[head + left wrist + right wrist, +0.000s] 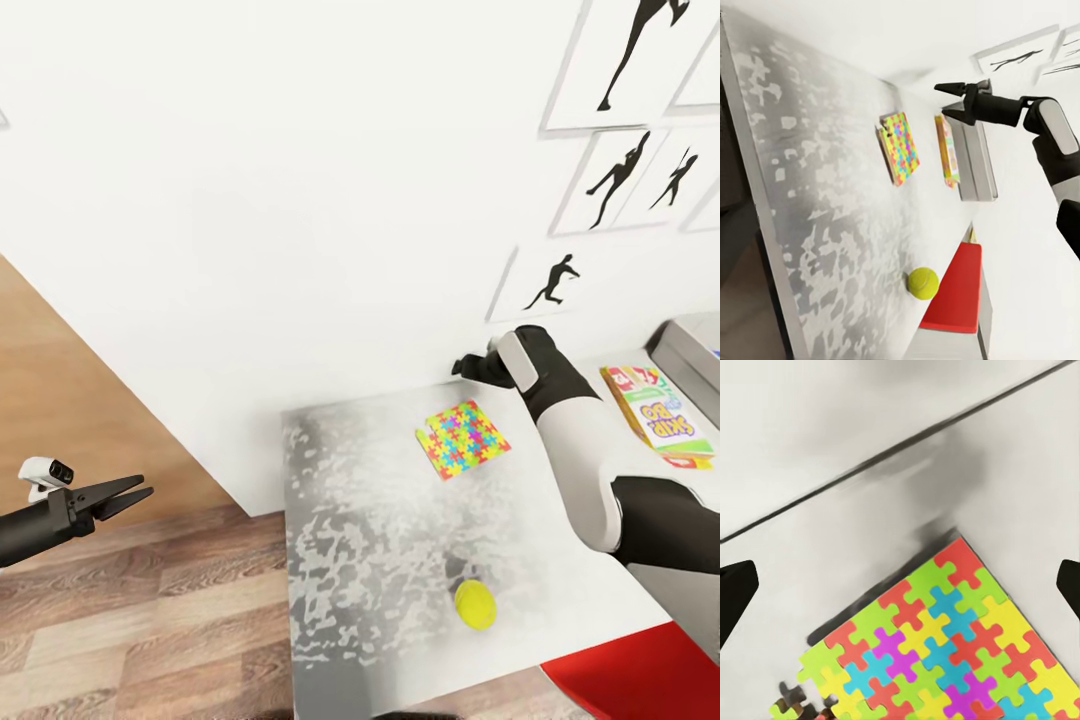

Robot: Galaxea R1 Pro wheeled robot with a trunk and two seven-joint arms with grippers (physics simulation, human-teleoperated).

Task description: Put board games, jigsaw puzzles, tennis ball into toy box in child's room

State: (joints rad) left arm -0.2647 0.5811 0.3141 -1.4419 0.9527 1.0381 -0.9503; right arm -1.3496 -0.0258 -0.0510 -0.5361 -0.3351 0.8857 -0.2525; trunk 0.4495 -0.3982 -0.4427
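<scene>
A jigsaw puzzle in many colours lies flat on the pale grey table near the wall. My right gripper hovers just above and beyond it, towards the wall, open and holding nothing. A yellow tennis ball rests near the table's front edge. A green-white board game lies to the right, beside the grey toy box. My left gripper stands open over the floor, left of the table.
A red chair seat sits at the table's front right. The white wall runs right behind the table, with silhouette pictures hung on it. Wooden floor lies left of the table.
</scene>
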